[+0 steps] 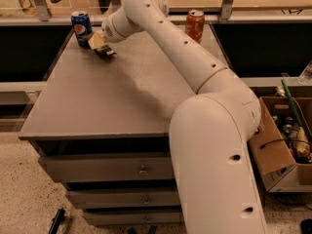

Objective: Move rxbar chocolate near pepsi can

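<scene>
The pepsi can [81, 28], blue with a round logo, stands upright at the far left corner of the table [97, 106]. My gripper [101, 45] is just to the right of the can, low over the table top. A small dark piece that looks like the rxbar chocolate [105, 52] shows right under the gripper, at the table surface, a short way from the can. Most of the bar is hidden by the gripper.
A red soda can [195, 25] stands upright at the table's far right edge. My arm stretches across the table from the right front. A cardboard box [282, 150] of clutter sits on the floor at the right. Drawers are below the table top.
</scene>
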`<act>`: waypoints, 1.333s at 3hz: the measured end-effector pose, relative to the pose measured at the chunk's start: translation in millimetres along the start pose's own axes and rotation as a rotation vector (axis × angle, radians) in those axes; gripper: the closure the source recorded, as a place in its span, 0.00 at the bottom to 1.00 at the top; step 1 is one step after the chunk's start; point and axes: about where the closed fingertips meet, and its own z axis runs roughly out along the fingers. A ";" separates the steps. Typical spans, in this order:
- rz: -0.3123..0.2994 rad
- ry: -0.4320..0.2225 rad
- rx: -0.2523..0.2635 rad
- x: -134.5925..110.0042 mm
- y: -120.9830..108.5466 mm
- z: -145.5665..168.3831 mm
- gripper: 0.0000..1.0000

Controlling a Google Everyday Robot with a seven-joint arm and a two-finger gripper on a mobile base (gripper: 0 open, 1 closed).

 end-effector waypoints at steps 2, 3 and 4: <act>0.002 -0.017 0.023 3.2 -5.6 -17.9 0.00; 0.005 -0.024 0.027 4.2 -7.2 -24.9 0.00; 0.001 -0.040 0.036 2.5 -5.9 -37.5 0.00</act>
